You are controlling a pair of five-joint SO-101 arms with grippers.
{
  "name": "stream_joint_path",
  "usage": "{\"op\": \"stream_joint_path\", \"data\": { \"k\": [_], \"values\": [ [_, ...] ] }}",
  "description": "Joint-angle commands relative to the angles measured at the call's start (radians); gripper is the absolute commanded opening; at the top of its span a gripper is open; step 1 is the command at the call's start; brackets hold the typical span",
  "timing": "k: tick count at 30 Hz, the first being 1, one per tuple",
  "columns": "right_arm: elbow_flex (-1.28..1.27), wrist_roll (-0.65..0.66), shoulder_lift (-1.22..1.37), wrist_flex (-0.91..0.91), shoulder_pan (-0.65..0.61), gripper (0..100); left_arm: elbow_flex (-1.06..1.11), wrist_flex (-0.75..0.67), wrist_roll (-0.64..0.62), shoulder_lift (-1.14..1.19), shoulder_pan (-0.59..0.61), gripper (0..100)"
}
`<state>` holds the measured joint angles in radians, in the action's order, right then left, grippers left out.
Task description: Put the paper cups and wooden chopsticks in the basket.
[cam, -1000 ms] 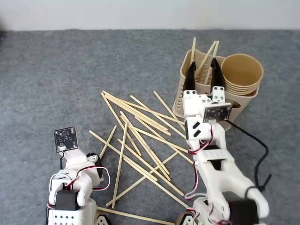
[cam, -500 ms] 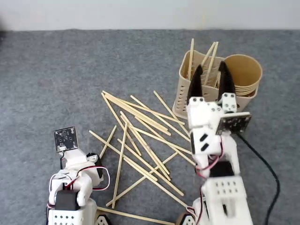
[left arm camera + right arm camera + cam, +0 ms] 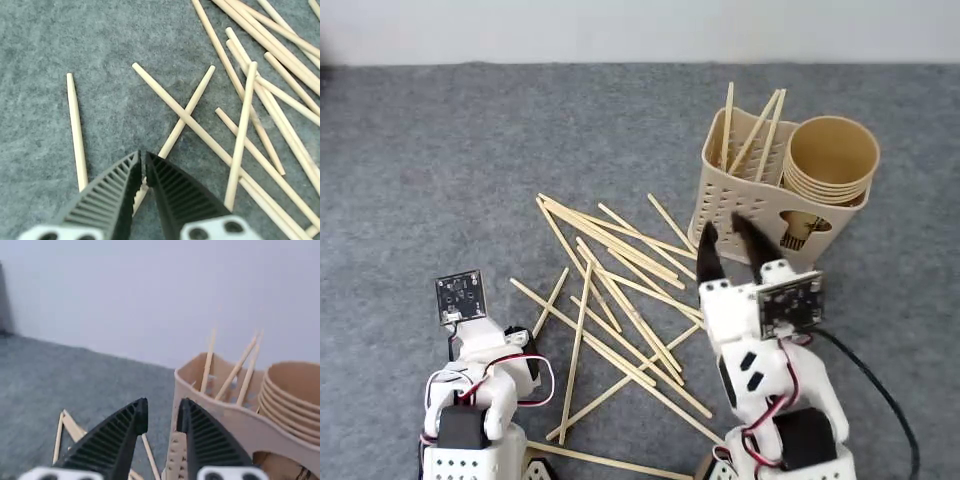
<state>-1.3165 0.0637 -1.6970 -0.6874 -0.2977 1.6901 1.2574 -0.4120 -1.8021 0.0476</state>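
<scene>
Two grippers, both empty. The right gripper has its black jaws parted a moderate way with nothing between them. It hangs just short of the near wall of the beige slotted plastic basket, tips aimed at it. Beyond that wall three upright chopsticks lean in the left compartment. The stack of tan paper cups sits in the right one, so the cups look done.

The left gripper is pinched almost closed on nothing, low over the grey felt mat. One stick of the loose pale wooden chopsticks passes just under its tips, crossed by another slightly ahead. The rest of the pile lies between the two arms, overlapping in many places.

My judgement of the risks:
- The right jaws are so near the basket that a careless swing down to the pile could nudge or tip it. It looks light, and that could spill the cups and the leaning sticks.
- Crossed sticks mean a pinch may catch two, or lever a neighbour away.
- Thin sticks flat on felt may slip from the tips.
- The left jaws must open before descending, or they will only push the stick.
</scene>
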Motion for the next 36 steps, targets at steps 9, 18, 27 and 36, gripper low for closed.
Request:
{"op": "stream_joint_path", "data": {
  "k": [9, 18, 27, 36],
  "values": [
    [0.063, 0.023, -0.01, -0.395, -0.145, 7.5, -0.008, 0.003, 0.005, -0.012, -0.002, 1],
    [0.138, 0.101, 0.252, -0.453, -0.194, 7.6, -0.008, 0.003, 0.005, -0.012, -0.002, 1],
    [0.381, 0.103, 0.746, -0.444, -0.305, 7.6, -0.008, 0.003, 0.005, -0.012, -0.002, 1],
    [0.694, 0.092, 1.27, -0.446, -0.357, 19.2, -0.008, 0.003, 0.005, -0.012, -0.002, 1]
  ]
}}
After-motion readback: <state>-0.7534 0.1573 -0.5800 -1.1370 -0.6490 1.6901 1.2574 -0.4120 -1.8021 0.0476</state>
